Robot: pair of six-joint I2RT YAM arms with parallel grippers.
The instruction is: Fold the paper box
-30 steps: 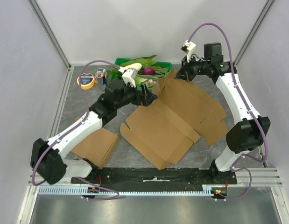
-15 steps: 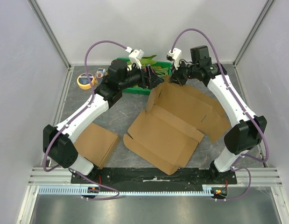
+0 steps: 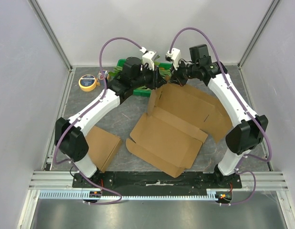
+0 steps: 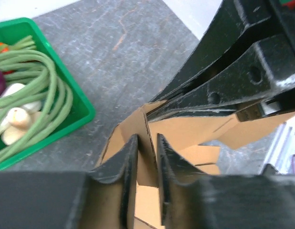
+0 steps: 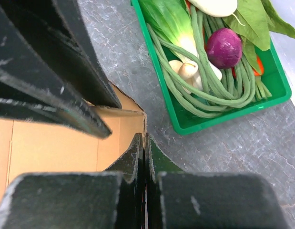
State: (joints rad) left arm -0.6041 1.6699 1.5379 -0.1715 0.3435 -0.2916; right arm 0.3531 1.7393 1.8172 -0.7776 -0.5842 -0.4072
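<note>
Box: the box (image 3: 168,131) is a flat, open blank lying just on the near side of the tray (image 5: 223,117) and spreading away from it toward the arm bases. One flap (image 4: 143,125) stands up, its top corner just beside the tray's near rim.
Left gripper: your left gripper (image 4: 146,143) is still closing on the flap's edge, one finger on each side, with a small gap that the thin card does not fill.
Right gripper: your right gripper (image 5: 144,143) is clamped tight and, as far as its wrist view shows, nips the same flap's top corner on the tray side.
Handling: the card is likely light and thin, stiff across a panel but ready to bend at its creases. It looks dry, so it should not slip.
Hold: grip flap edges near a crease, since a mid-panel pinch may buckle it.
Risk: the two sets of fingers sit very near each other, and the tray is just behind them.
</note>
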